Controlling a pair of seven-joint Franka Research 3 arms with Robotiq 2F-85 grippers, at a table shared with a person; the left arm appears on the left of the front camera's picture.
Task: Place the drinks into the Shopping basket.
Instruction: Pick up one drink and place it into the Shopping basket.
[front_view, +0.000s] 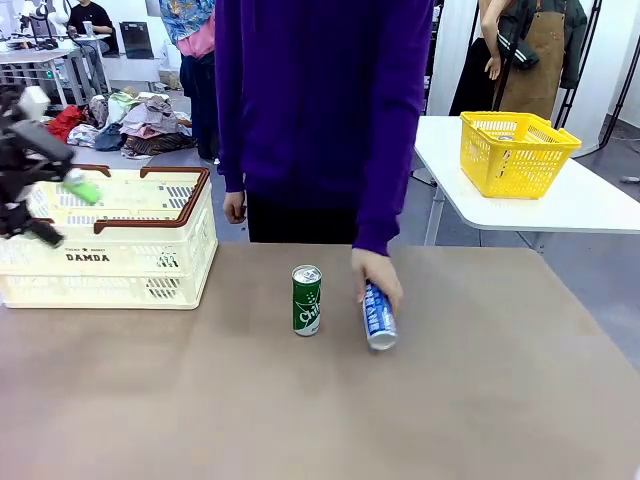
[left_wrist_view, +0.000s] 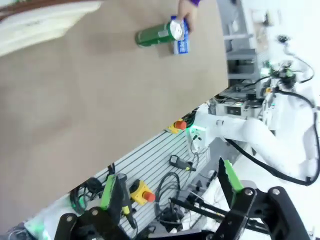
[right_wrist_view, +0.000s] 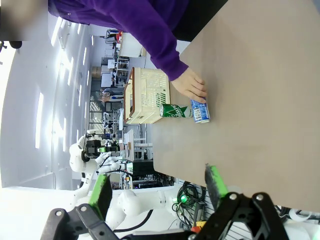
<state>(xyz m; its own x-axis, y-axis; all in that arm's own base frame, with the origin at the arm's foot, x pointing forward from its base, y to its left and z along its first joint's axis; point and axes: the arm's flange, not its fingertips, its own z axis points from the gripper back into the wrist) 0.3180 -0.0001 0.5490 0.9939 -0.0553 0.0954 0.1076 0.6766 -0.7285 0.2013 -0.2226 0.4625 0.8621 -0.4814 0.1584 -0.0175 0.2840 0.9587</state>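
A green can (front_view: 307, 300) (left_wrist_view: 155, 35) (right_wrist_view: 173, 110) with white lettering stands upright at the middle of the brown table. Just right of it, a person's hand (front_view: 378, 275) (right_wrist_view: 190, 86) rests on a slim blue can (front_view: 379, 316) (left_wrist_view: 181, 42) (right_wrist_view: 201, 111) that leans over on the tabletop. The cream Shopping basket (front_view: 110, 255) (left_wrist_view: 40, 20) (right_wrist_view: 145, 95) marked "DAMDA" sits at the table's far left. My left gripper (front_view: 65, 210) (left_wrist_view: 170, 185), blurred, hovers beside the basket's left end, open and empty. My right gripper (right_wrist_view: 159, 184) is open and empty, off the table's near edge.
A person in a purple top (front_view: 320, 100) stands at the far edge behind the cans. A yellow mesh basket (front_view: 515, 152) sits on a separate white table (front_view: 570, 205) at the back right. My right arm (left_wrist_view: 265, 140) shows beyond the table's edge.
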